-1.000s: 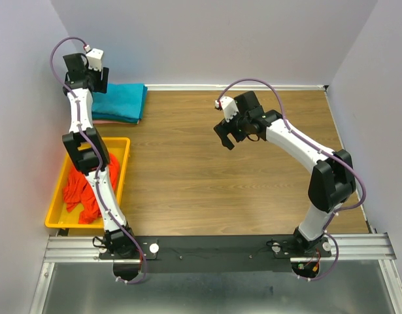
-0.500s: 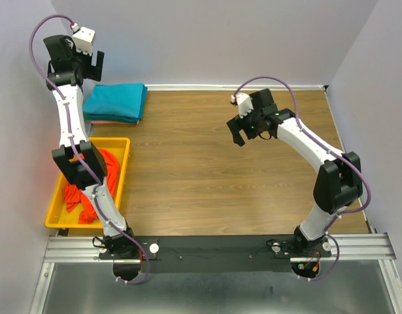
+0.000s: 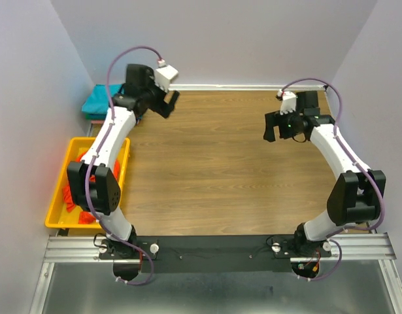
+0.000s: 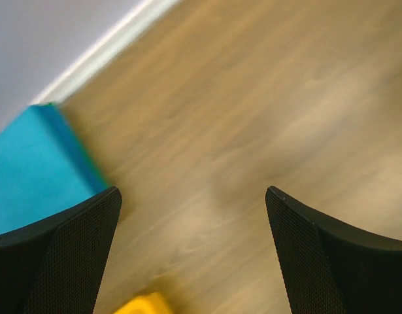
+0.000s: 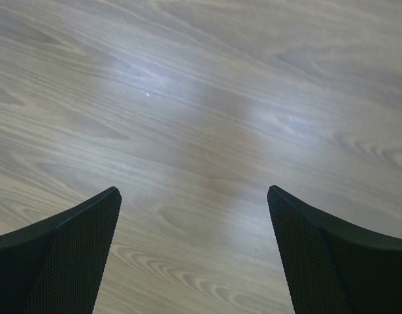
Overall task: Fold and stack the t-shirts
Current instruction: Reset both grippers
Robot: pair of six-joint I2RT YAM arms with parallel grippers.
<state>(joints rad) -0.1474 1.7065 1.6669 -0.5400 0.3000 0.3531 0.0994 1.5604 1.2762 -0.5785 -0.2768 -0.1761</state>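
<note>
A folded teal-blue t-shirt [image 3: 98,103] lies in the back left corner, partly hidden by my left arm; its edge shows in the left wrist view [image 4: 31,163]. An orange-red t-shirt [image 3: 72,193] lies crumpled in the yellow tray [image 3: 67,224]. My left gripper [image 3: 169,104] hangs open and empty over bare wood just right of the teal t-shirt; its jaws [image 4: 194,248] stand wide apart. My right gripper [image 3: 274,131] is open and empty above the table's right half, with only wood between its jaws [image 5: 194,255].
The yellow tray stands at the left edge of the wooden table [image 3: 214,170]; its corner shows in the left wrist view [image 4: 138,306]. Grey walls close in the back and both sides. A white baseboard [image 4: 102,49] runs along the back wall.
My left gripper has swung from above the back left corner to the right and up, over bare table. My right gripper has moved right.
</note>
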